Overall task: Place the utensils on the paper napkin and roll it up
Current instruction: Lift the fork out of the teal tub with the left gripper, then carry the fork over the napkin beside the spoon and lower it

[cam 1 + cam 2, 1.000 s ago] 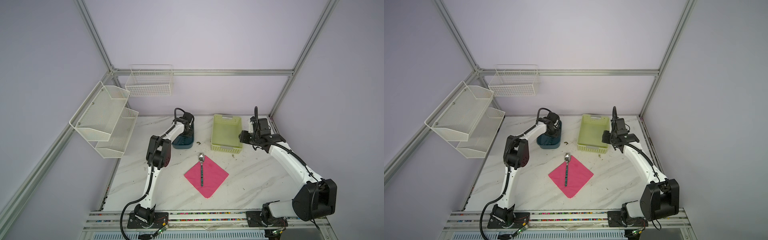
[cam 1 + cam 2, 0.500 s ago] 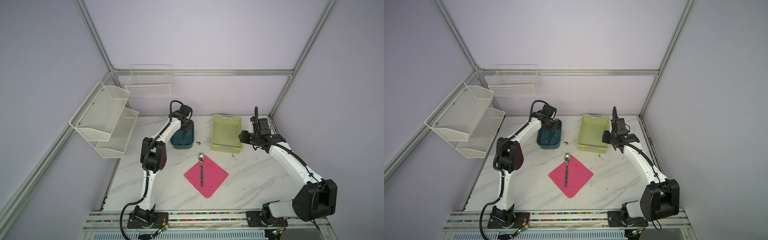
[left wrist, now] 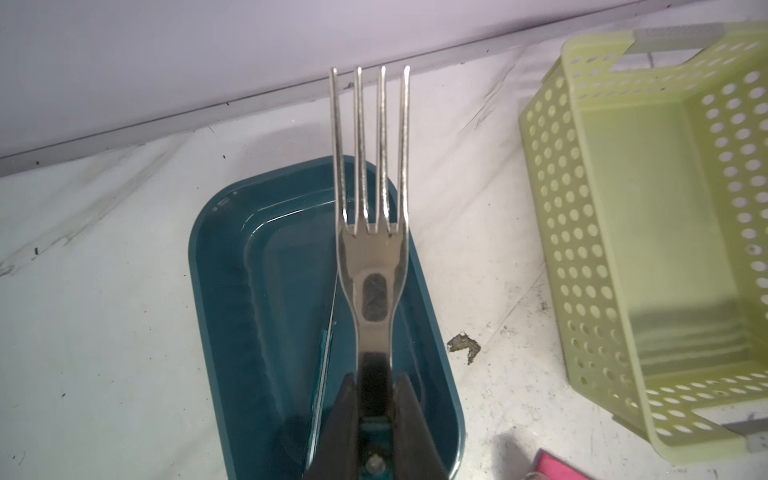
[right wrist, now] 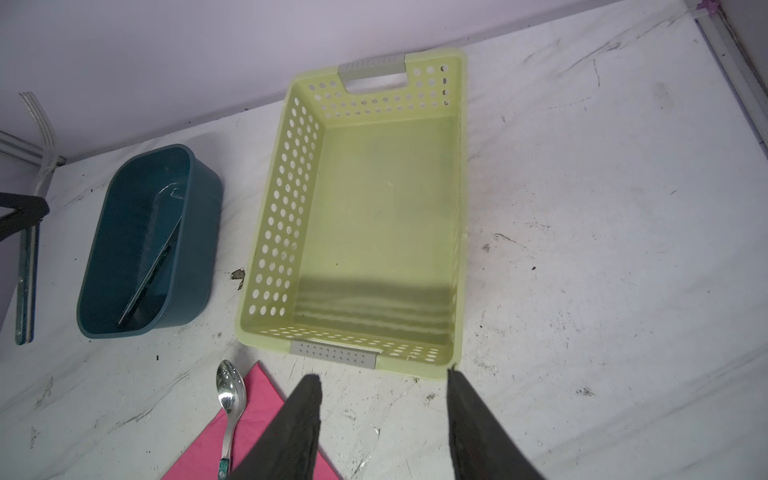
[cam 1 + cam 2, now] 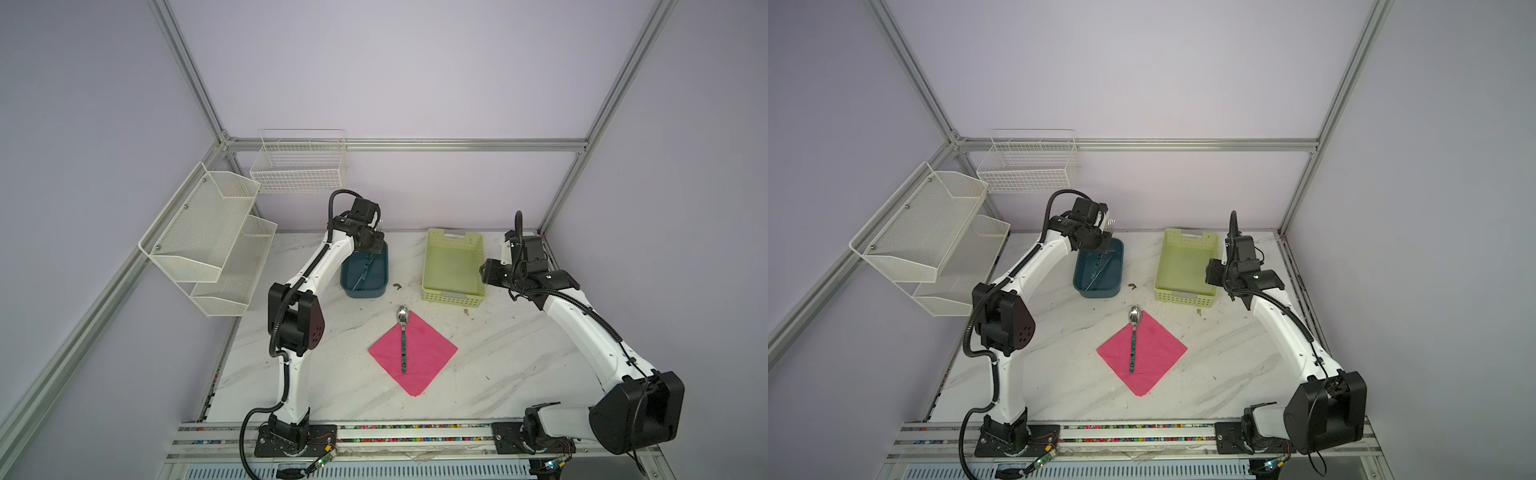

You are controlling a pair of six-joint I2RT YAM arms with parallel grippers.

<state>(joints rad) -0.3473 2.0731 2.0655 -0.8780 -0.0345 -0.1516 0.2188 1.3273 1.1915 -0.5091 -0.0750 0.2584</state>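
Left wrist view | my left pincer [image 3: 374, 380] is pinching the fork [image 3: 370, 257] by its neck, nearly closed, frame centre above the tub [image 3: 216, 291], ready for carrying | in a top view, lower centre, the spoon [image 5: 403, 340] is lying on the napkin [image 5: 428, 353], leaving room | my right pincer [image 4: 382, 376] is hanging half-open, empty

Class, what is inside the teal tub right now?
One slim utensil, apparently the knife, leans diagonally inside the teal tub. The left gripper holds the fork above it, hiding part of the floor in the left wrist view.
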